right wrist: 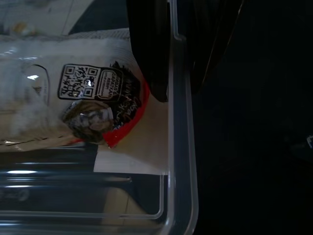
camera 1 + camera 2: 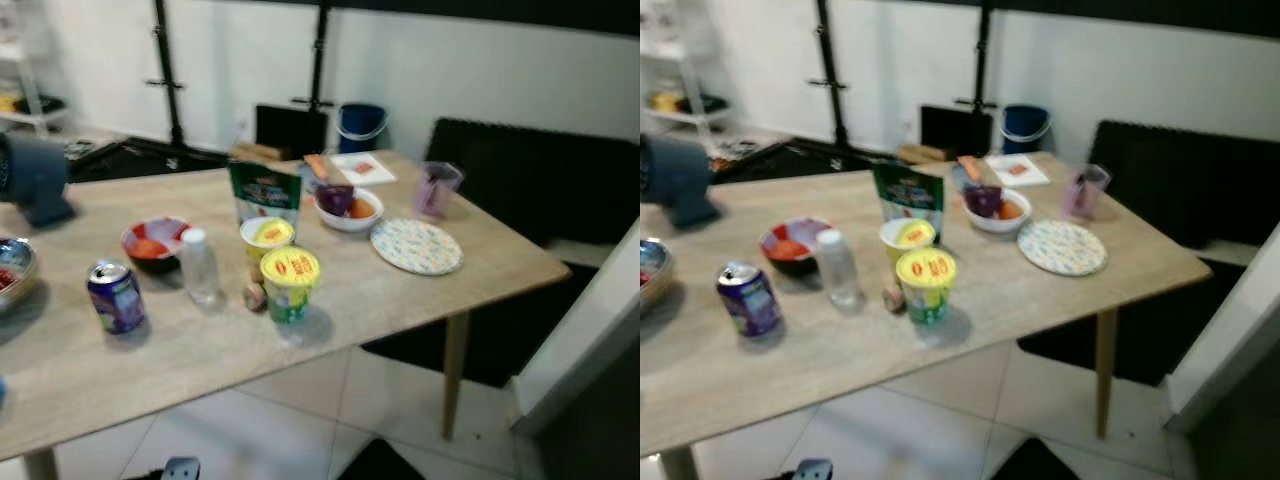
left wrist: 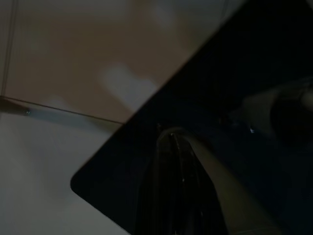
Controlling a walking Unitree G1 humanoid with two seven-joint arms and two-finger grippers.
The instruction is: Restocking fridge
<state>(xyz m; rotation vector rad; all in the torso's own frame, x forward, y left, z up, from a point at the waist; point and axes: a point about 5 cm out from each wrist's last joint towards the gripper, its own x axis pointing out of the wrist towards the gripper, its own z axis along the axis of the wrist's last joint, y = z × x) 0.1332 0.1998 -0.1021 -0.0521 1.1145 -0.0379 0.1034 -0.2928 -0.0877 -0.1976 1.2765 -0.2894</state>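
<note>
On the light wooden table (image 2: 400, 300) stand a purple soda can (image 2: 116, 296), a small clear bottle (image 2: 200, 266), two cups with yellow lids (image 2: 289, 283) (image 2: 267, 239) and a green bag (image 2: 265, 193). Behind them are a red bowl (image 2: 153, 241) and a white bowl of fruit (image 2: 348, 207). In the right wrist view my right gripper (image 1: 181, 90) is at the rim of a clear plastic tray (image 1: 181, 161). Beside it lies a wrapped packet with a QR code (image 1: 93, 93). My left gripper (image 3: 176, 186) hangs in the dark over pale floor tiles (image 3: 73, 58).
A speckled plate (image 2: 417, 246) and a purple cup (image 2: 437, 187) sit near the table's right end. A metal bowl (image 2: 10, 270) is at the left edge. Dark foam mats (image 2: 560, 180) and a blue bucket (image 2: 361, 124) stand behind. A white panel (image 2: 590, 340) rises at right.
</note>
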